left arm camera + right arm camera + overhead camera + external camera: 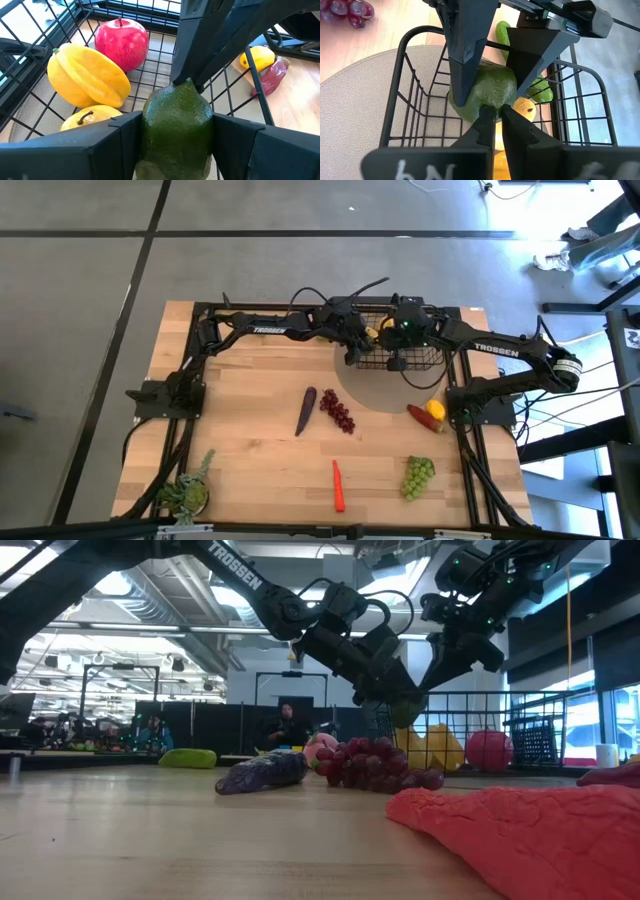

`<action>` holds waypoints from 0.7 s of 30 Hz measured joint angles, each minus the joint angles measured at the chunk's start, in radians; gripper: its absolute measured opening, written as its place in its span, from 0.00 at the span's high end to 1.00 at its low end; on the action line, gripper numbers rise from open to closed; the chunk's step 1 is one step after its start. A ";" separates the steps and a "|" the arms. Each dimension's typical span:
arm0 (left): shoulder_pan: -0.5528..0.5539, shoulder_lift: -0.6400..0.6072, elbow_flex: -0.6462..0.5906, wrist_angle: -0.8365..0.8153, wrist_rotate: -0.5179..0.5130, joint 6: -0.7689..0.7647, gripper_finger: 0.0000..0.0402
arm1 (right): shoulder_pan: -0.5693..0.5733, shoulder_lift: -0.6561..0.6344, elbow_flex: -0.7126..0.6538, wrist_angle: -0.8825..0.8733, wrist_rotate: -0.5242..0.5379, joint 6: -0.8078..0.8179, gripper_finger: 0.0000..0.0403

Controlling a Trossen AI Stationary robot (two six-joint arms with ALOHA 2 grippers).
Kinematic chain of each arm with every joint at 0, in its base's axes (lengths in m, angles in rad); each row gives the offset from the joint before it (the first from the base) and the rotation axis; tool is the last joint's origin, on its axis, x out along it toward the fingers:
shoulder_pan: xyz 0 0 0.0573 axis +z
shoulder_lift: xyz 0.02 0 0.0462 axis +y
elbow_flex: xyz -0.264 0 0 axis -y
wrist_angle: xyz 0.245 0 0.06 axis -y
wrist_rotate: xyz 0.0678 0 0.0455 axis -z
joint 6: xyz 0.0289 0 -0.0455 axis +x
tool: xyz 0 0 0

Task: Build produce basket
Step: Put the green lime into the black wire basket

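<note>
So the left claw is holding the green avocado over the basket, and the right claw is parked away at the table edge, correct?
Not quite. The left claw does hold the avocado over the basket, but the right claw is not parked at the table edge. The right wrist view shows its fingertips pinching the same avocado; the high view has both arms meeting at the basket.

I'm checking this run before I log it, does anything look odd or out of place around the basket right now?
Yes: both grippers meet on one fruit. The left gripper holds the avocado between its fingers over the basket, while the right gripper pinches the same avocado's tip, its fingers nearly closed. Otherwise nothing looks spilled or damaged.
</note>
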 joint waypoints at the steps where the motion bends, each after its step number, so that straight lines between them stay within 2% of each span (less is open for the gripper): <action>1: 0.000 0.000 0.000 0.000 0.000 0.000 0.56 | 0.000 0.000 0.000 0.000 0.000 0.000 0.94; 12: 0.003 0.000 0.000 0.002 0.009 -0.006 0.56 | 0.000 0.000 0.000 -0.001 -0.001 0.000 0.94; 21: 0.031 0.000 0.000 0.005 0.081 -0.112 0.51 | 0.000 0.000 0.002 0.006 -0.001 0.000 0.94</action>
